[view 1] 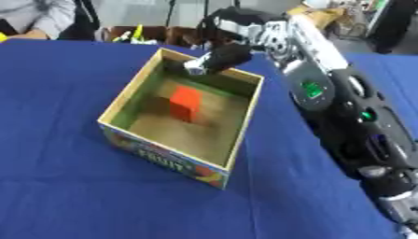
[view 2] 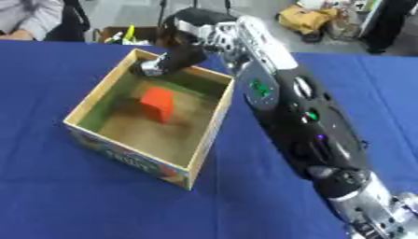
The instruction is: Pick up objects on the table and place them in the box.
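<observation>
Box [view 1: 241, 122]: orange block [view 1: 185, 103] inside, on blue table [view 1: 65, 186].
Right hand [view 1: 214, 60]: over far rim; finger state unclear.
Right eye view: more forearm.

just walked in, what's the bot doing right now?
It is putting things from the table into a box. The right arm reaches in from the right, with the right hand over the far rim of the open cardboard box on the blue tablecloth. Whether that hand holds anything cannot be told. An orange-red block is already inside the box. The left hand is not in view.
</observation>
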`<state>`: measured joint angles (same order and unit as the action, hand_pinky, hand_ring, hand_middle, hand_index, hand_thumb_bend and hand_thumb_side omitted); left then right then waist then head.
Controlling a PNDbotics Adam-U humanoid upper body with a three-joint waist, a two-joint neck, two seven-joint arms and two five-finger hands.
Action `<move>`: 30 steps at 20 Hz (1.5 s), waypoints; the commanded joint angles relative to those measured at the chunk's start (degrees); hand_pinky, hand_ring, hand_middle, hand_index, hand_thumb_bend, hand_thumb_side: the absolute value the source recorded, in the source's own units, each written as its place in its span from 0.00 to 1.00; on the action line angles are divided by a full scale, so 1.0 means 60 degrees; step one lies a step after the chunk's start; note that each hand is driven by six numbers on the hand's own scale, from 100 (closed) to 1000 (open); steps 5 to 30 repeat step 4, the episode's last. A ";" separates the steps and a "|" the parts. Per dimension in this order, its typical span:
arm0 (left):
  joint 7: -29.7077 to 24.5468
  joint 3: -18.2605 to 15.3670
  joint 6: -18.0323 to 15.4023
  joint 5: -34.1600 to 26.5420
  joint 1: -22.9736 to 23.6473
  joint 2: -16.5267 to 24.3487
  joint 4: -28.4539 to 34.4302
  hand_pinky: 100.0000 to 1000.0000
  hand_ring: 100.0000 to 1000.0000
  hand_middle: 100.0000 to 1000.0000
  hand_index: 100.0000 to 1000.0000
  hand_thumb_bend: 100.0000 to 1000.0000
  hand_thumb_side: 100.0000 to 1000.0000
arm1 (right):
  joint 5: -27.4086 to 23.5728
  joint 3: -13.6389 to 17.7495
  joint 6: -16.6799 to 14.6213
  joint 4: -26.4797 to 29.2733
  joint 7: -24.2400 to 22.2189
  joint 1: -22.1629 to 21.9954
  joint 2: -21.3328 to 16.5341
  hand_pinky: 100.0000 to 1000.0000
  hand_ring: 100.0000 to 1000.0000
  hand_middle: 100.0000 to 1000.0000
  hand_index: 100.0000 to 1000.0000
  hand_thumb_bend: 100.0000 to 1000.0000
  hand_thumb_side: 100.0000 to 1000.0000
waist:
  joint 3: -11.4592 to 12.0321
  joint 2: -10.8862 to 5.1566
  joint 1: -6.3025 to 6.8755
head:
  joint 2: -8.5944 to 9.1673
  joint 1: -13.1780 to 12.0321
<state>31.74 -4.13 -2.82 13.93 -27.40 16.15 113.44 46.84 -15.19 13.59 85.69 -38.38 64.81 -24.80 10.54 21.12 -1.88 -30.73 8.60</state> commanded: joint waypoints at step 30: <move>0.0129 -0.0138 0.0018 0.0101 0.0044 0.0261 0.0192 0.66 0.77 0.72 0.83 0.00 0.92 | -0.1010 0.0707 0.0613 0.2849 0.0789 -0.0594 -0.1353 0.74 0.83 0.77 0.86 0.20 0.78 | -0.0196 -0.0332 0.0129 | -0.0160 -0.0228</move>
